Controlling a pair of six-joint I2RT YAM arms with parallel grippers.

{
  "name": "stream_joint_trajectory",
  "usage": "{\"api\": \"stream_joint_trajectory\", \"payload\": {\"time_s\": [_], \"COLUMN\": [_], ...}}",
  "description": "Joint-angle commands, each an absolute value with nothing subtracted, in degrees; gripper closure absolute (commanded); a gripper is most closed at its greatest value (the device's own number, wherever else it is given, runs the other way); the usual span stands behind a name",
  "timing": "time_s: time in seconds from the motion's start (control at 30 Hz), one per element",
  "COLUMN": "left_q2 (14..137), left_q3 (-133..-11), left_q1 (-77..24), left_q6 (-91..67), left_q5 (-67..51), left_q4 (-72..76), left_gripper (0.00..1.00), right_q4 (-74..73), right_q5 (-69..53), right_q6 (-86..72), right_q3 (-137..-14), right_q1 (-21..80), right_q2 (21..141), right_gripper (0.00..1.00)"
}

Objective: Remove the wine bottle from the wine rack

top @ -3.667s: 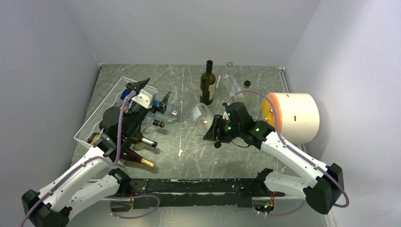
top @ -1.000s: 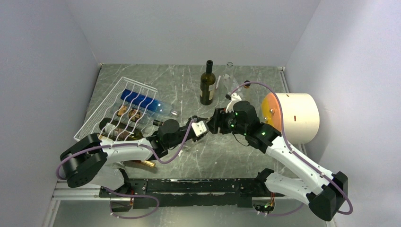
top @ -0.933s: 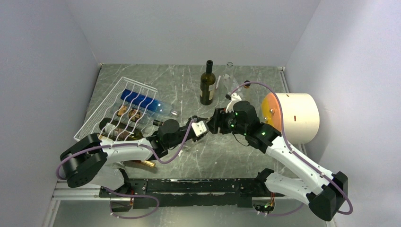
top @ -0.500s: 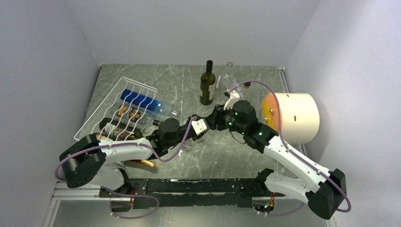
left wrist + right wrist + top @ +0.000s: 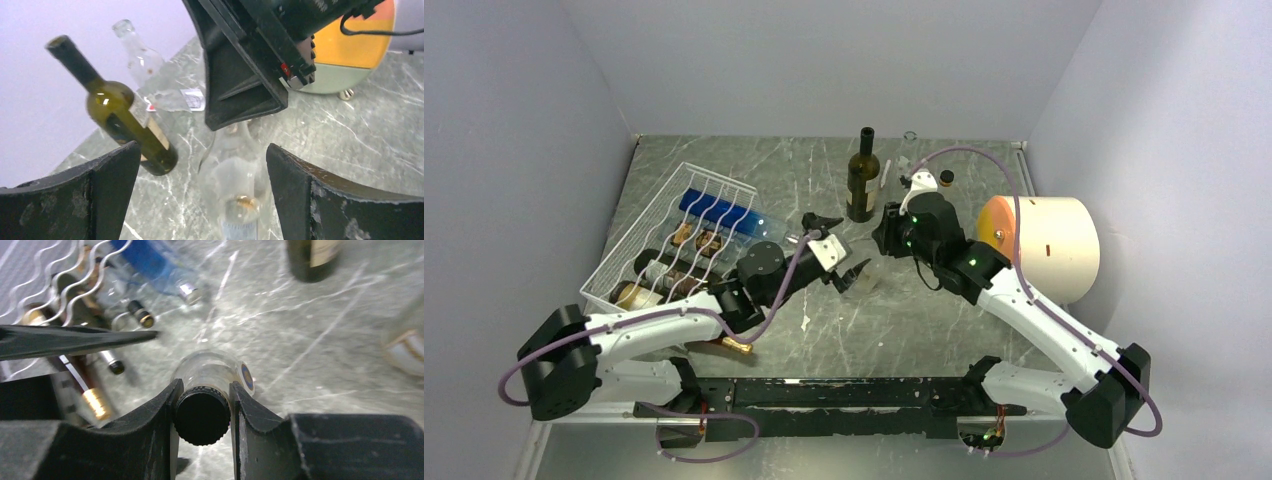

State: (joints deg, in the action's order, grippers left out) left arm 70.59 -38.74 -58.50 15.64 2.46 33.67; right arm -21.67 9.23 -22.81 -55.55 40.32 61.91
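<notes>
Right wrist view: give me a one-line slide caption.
Right jaws shut on the black cap of a clear bottle; wine rack at upper left.

My top camera sits high behind my arm bases, looking down over the whole bench [image 5: 904,330]. One wrist camera looks out low between the fingers of my left tool [image 5: 202,145]; the other peers steeply down past my right tool [image 5: 202,410]. Both close views share the clear bottle [image 5: 232,185] and the green bottle [image 5: 125,120].
</notes>
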Motion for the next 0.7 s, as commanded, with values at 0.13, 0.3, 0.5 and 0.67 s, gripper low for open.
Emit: {"api": "stream_joint_trajectory", "payload": {"time_s": [0.13, 0.3, 0.5, 0.67], "left_q2": [62.12, 59.38, 56.2, 55.79], "left_q3": [-41.92, -42.96, -42.68, -43.1], "left_q1": [-53.63, -49.85, -47.07, -43.13], "left_q6": [14.45, 12.76, 13.04, 12.1], "left_q5": [10.27, 13.5, 17.89, 17.25], "left_q4": [29.07, 27.09, 26.85, 25.93], "left_gripper": [0.0, 0.02, 0.0, 0.0], "right_q4": [-14.93, -12.01, -7.8, -4.82], "right_q5": [24.43, 27.78, 32.25, 35.6], "right_q6": [-15.43, -11.53, -6.63, -3.99], "right_q3": [-66.5, -70.66, -74.34, -75.86], "right_q1": [39.99, 39.9, 39.8, 39.33], "right_q2": [67.37, 72.51, 77.66, 81.83], "right_gripper": [1.0, 1.0, 1.0, 1.0]}}
